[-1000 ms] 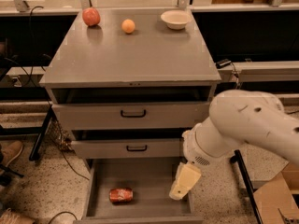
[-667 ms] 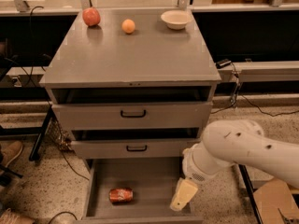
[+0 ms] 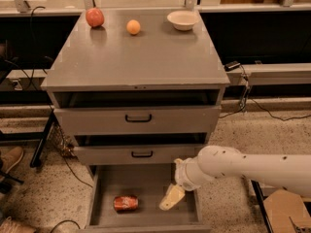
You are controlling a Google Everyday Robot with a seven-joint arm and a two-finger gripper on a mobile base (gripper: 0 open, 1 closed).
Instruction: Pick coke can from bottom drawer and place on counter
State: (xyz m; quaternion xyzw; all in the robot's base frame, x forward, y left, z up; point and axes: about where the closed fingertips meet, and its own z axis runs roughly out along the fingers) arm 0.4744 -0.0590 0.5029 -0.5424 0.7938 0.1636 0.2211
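The coke can (image 3: 126,203) lies on its side in the open bottom drawer (image 3: 107,188), left of the middle. My gripper (image 3: 171,198) hangs inside the drawer at its right side, a short way right of the can and apart from it. The white arm reaches in from the right edge. The counter (image 3: 141,57) is the grey top of the cabinet above the two upper drawers.
A red apple (image 3: 95,17), an orange (image 3: 133,27) and a white bowl (image 3: 182,20) stand along the back of the counter. The two upper drawers (image 3: 138,118) are slightly ajar. Cables lie on the speckled floor; a cardboard box (image 3: 284,212) sits at bottom right.
My arm has dropped lower. The gripper has gone down into the bottom drawer and a little left toward the can. The can has not moved.
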